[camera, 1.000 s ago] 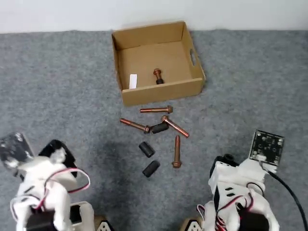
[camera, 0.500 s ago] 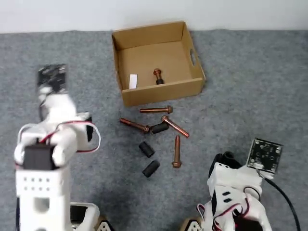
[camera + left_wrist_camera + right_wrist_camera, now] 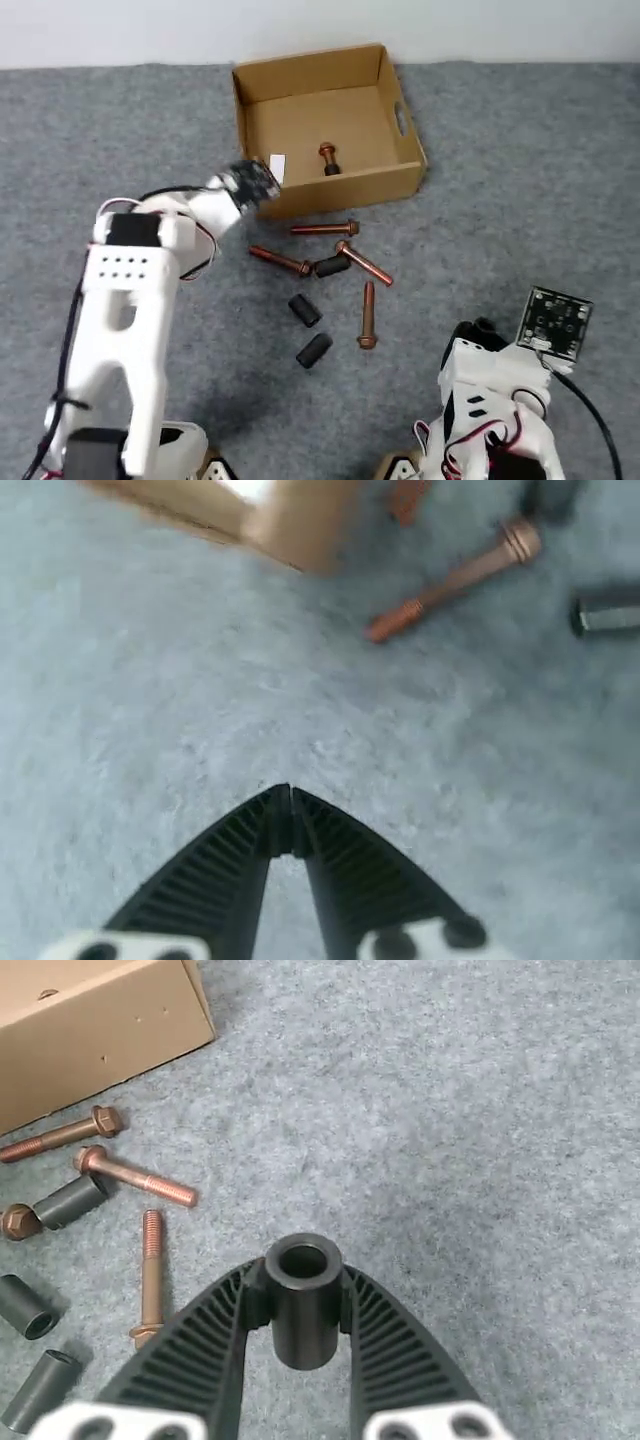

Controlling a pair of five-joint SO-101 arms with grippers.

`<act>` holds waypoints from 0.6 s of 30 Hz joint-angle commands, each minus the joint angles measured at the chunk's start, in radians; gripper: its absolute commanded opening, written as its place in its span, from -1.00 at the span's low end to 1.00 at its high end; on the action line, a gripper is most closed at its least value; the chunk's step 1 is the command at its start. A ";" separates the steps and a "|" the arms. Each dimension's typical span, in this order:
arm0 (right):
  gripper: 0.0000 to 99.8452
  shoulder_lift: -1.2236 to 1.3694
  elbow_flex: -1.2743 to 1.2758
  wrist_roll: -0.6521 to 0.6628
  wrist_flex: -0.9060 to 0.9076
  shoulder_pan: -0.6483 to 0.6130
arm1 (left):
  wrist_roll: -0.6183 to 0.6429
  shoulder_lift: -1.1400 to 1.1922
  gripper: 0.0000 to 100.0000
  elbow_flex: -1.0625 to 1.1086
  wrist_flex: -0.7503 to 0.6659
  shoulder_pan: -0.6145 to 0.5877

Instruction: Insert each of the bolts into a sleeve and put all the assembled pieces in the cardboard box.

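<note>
Grey carpet (image 3: 520,180) is what everything's laid out on, with the cardboard box (image 3: 340,192) at the far middle and one assembled piece (image 3: 328,158) already parked inside. Four loose bolts (image 3: 325,228) and three loose sleeves (image 3: 305,310) are scattered just near of the box. The left gripper (image 3: 290,802) is pinched fully closed on nothing, over bare carpet by the box's near-left corner. A fourth sleeve (image 3: 303,1305) is clamped in the right gripper (image 3: 303,1278) at the near right, bore turned toward the wrist camera. Trouble can be expected in the pile, tbh: the leftmost bolt (image 3: 280,260) looks butted against a sleeve with another bolt right alongside, so neighbours could get shoved or rolled if a grab is made there. The box wall could also get clipped by the left gripper. And the held sleeve is only pinched at the jaw ends, so it might be tilted or popped loose once a bolt is pressed in.
</note>
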 commanded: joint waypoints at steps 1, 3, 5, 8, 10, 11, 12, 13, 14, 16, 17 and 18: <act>-0.98 0.015 -0.005 0.012 -0.022 0.015 | -0.170 0.037 -0.98 -0.045 -0.020 0.014; -0.98 0.015 -0.005 0.038 -0.022 0.015 | -0.232 0.051 -0.91 -0.045 -0.020 0.023; -0.98 0.015 -0.005 0.051 -0.022 0.015 | -0.264 0.060 -0.80 -0.045 -0.020 0.040; -0.98 0.015 -0.003 0.054 -0.022 0.015 | -0.276 0.081 -0.70 -0.059 -0.020 0.083; -0.98 0.015 -0.003 0.054 -0.022 0.015 | -0.276 0.110 -0.70 -0.084 -0.020 0.123; -0.98 0.015 -0.003 0.054 -0.022 0.015 | -0.276 0.130 -0.70 -0.099 -0.020 0.143; -0.98 0.015 -0.003 0.054 -0.022 0.015 | -0.276 0.155 -0.70 -0.117 -0.020 0.161; -0.98 0.015 -0.003 0.054 -0.022 0.015 | -0.276 0.184 -0.70 -0.137 -0.021 0.176; -0.98 0.015 -0.003 0.054 -0.022 0.015 | -0.276 0.216 -0.70 -0.162 -0.023 0.190; -0.98 0.015 -0.003 0.054 -0.022 0.015 | -0.276 0.290 -0.69 -0.222 -0.020 0.209; -0.98 0.015 -0.003 0.054 -0.022 0.015 | -0.275 0.327 -0.69 -0.252 -0.017 0.219; -0.98 0.015 -0.003 0.054 -0.022 0.015 | -0.275 0.365 -0.69 -0.282 -0.009 0.227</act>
